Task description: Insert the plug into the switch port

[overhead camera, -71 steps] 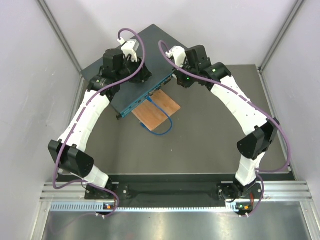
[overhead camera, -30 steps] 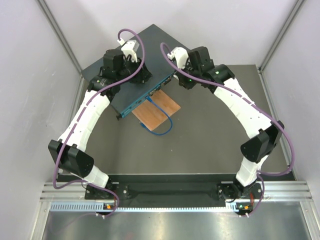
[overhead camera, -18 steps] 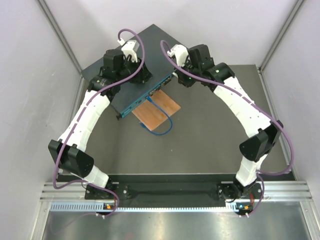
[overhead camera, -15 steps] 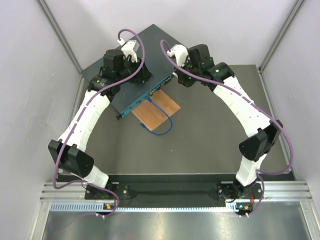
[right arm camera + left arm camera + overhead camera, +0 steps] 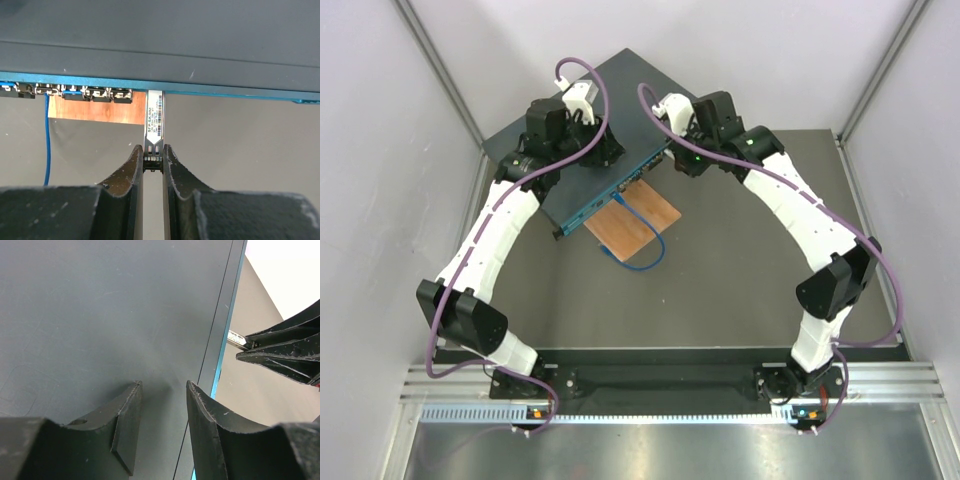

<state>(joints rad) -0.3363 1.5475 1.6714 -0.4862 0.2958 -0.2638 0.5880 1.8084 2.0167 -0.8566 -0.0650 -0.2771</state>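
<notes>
The switch is a flat dark teal box at the back of the table, with its port row along the near face. My right gripper is shut on the rear end of the plug, a slim silver labelled module. The plug's front end meets the port face just right of the row; how deep it sits is hidden. My left gripper stands open above the top of the switch near its edge, with nothing between its fingers. In the top view it faces the right gripper.
An orange-brown wooden board lies in front of the switch. A thin blue cable loops from a port over the board. White enclosure walls stand close on the left and right. In the left wrist view the right gripper's fingers show beyond the switch's edge.
My right gripper has stayed at the switch's port face, still holding the plug. The left arm has not moved.
</notes>
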